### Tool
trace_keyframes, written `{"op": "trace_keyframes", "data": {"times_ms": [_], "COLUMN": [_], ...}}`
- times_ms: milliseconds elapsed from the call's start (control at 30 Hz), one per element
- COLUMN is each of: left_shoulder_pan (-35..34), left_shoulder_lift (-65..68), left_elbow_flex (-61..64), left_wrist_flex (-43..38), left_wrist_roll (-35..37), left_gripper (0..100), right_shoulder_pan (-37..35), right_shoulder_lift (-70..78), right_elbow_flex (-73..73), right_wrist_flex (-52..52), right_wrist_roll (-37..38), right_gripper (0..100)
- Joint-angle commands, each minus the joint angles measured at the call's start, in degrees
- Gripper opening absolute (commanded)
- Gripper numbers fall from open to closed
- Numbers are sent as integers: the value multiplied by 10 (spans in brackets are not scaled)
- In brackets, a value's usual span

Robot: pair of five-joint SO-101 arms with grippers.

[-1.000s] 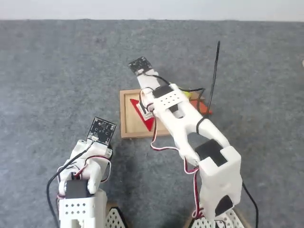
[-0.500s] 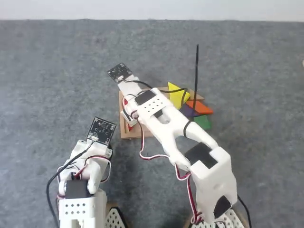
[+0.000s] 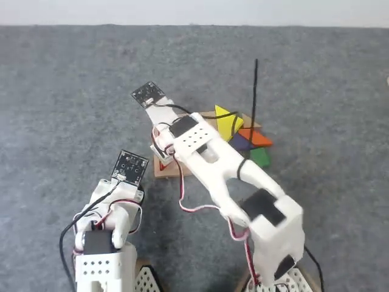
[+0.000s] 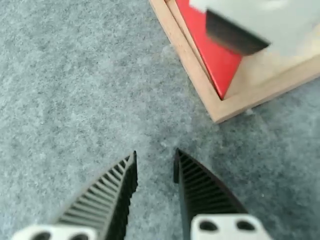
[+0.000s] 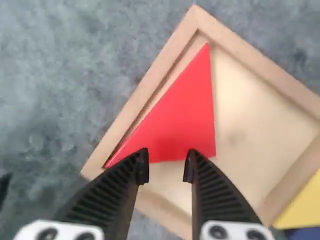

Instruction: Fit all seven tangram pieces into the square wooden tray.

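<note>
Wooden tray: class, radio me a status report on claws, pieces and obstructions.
Left claw open, empty, over carpet. Right claw open above red triangle lying in wooden tray. Remaining tangram pieces heaped at tray's edge.

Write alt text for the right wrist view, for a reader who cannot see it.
The right arm's black ribbed claw, slightly open and empty, hangs over one edge of a red triangular tangram piece lying flat along one wall of the square wooden tray. The tray sits on grey carpet.

Left arm point(image 3: 100, 267) and right arm point(image 3: 213, 161): white plastic shells, black servos point(image 3: 264, 207), red and black cables point(image 3: 182, 204), ribbed black fingers point(image 4: 200, 190).
</note>
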Motion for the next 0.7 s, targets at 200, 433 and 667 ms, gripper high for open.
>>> {"op": "trace_keyframes", "data": {"times_ms": [200, 433, 667], "left_shoulder_pan": [-3, -3, -3], "left_shoulder_lift": [-10, -10, -10], "left_elbow_flex": [-5, -5, -5], "left_wrist_flex": [4, 4, 4], "left_wrist_roll": [5, 5, 5], "left_gripper": [119, 119, 119], "right_shoulder_pan": [195, 250, 265], "right_shoulder_lift": [-172, -84, 72], "right_elbow_flex": [53, -12, -122], "right_wrist_flex": [7, -1, 3], "right_wrist_roll": [68, 107, 36], "right_gripper": [139, 268, 300]}}
